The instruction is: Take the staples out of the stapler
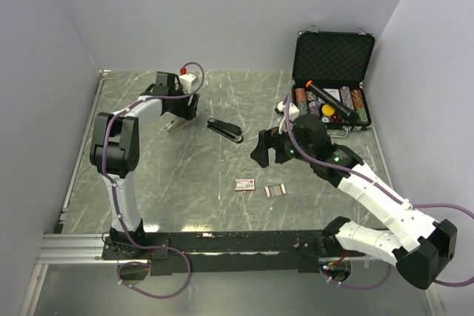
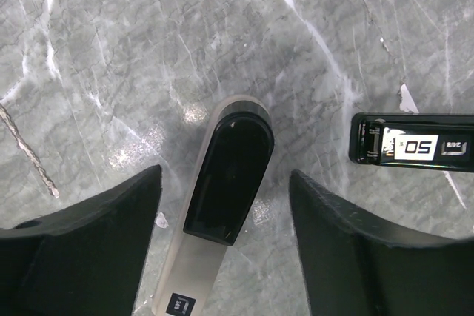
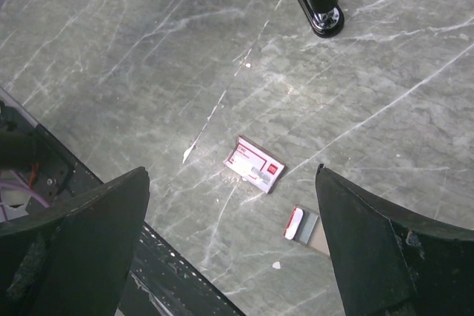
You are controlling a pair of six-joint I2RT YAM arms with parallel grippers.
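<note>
One stapler (image 1: 224, 130) at table centre, cut off in the left wrist view. Staples (image 1: 275, 191) at its 5 o'clock, count unclear. Left gripper (image 2: 224, 175) spread astride one silver-black object (image 1: 172, 126), not touching. Right gripper (image 3: 231, 174) spread wide, holding nothing.

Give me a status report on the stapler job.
Left gripper open, straddling a silver tool. Right gripper open, empty. Stapler lies untouched. Nothing blocking it.

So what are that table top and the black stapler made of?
Table top: looks like grey marble or a marble-print sheet, smooth, slightly glossy; white veins and soft glare. Stapler: probably glossy black plastic; light glints off its rounded end. Painted metal can't be ruled out.
</note>
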